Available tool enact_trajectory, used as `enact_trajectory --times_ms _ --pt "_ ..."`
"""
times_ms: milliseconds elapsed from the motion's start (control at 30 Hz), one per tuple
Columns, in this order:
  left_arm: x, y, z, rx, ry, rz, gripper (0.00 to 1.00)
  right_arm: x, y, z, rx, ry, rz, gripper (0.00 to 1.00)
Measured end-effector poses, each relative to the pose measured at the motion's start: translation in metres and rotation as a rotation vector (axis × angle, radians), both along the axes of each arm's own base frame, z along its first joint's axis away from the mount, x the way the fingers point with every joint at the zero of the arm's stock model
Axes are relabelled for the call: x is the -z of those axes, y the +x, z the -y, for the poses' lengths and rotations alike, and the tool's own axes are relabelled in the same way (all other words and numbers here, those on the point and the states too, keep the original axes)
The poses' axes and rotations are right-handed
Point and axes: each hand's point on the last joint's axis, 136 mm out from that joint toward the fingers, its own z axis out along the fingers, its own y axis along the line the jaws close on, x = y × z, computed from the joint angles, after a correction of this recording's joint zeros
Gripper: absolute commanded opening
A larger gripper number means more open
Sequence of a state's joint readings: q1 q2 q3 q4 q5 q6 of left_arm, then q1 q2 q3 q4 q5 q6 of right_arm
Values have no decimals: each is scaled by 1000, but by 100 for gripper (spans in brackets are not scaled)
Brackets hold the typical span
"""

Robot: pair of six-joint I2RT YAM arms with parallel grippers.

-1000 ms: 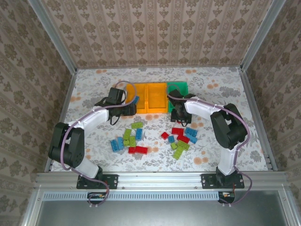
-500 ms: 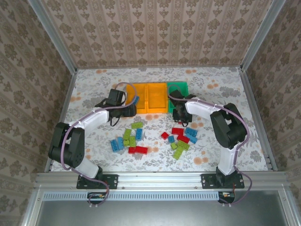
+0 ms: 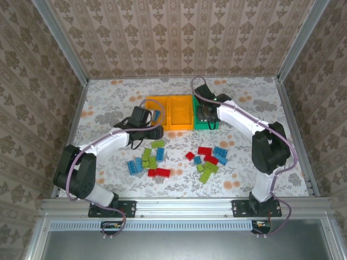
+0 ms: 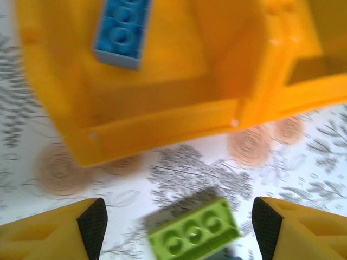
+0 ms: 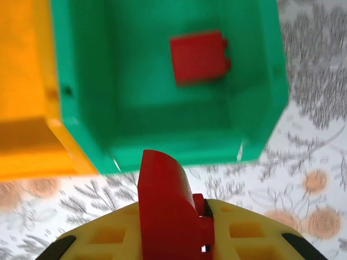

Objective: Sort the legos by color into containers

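Three containers stand in a row at the back: two orange bins [image 3: 154,103] [image 3: 180,108] and a green bin [image 3: 212,102]. My right gripper [image 3: 205,112] [image 5: 174,219] hangs at the green bin's [image 5: 162,143] near wall, shut on a red lego [image 5: 162,200]. Another red lego [image 5: 199,57] lies inside that bin. My left gripper [image 3: 157,131] [image 4: 179,223] is open just in front of the left orange bin [image 4: 162,122], above a lime lego [image 4: 194,234] [image 3: 158,143] lying on the table between its fingers [image 4: 92,222]. A blue lego [image 4: 123,30] lies in the left orange bin.
Loose red, blue and lime legos are scattered on the flowered tabletop in two groups, one on the left [image 3: 147,162] and one on the right [image 3: 209,160]. Metal frame rails [image 3: 70,130] and patterned walls close in the table.
My right gripper shut on a red lego on the table and carried it up and back to the green bin. My left gripper drew back from the orange bin toward the lime lego.
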State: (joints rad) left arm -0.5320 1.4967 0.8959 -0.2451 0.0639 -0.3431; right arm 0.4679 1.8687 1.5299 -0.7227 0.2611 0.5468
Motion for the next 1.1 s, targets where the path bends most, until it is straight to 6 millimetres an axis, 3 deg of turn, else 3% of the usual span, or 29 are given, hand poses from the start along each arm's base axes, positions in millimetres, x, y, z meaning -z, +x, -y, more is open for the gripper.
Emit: enact_trajectory --times_ms 100,200,267,333,400,500,667,800,1100 --pt "0 -15 22 70 0 0 75 19 16 4 4 -25 -24 29" --pt "1 -31 42 141 -3 -2 77 42 23 9 7 -52 -65 39" --pt "3 -41 55 189 -8 -5 77 51 26 12 4 -69 -82 51" --pt "8 -52 67 245 -8 -13 77 55 27 14 4 -76 -88 56" --pt "16 -64 78 304 2 -23 78 54 27 14 3 -76 -87 59" --pt "27 -85 97 408 29 -29 78 50 27 14 -3 -74 -76 73" --pt "41 -110 122 551 70 -35 78 15 22 14 -9 -29 3 79" --pt "48 -114 134 601 91 -34 77 7 14 18 -8 -13 20 80" --pt "60 -114 143 632 122 -41 73 11 -7 36 9 -19 -2 81"
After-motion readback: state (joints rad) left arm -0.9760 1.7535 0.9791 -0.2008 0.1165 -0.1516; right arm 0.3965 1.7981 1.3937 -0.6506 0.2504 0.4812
